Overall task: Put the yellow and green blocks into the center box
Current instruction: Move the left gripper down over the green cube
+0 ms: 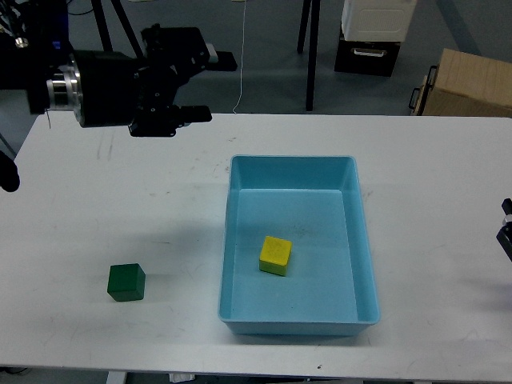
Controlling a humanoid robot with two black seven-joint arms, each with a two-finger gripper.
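A green block sits on the white table at the front left, apart from everything else. A yellow block lies inside the light blue box in the middle of the table. My left gripper is held high over the table's back left. Its two fingers are spread, open and empty, far from the green block. Only a dark sliver of my right arm shows at the right edge, and its fingers cannot be told apart.
Beyond the table's far edge stand black stand legs, a hanging cable, a white and black crate and a cardboard box. The table's front edge runs close below the box.
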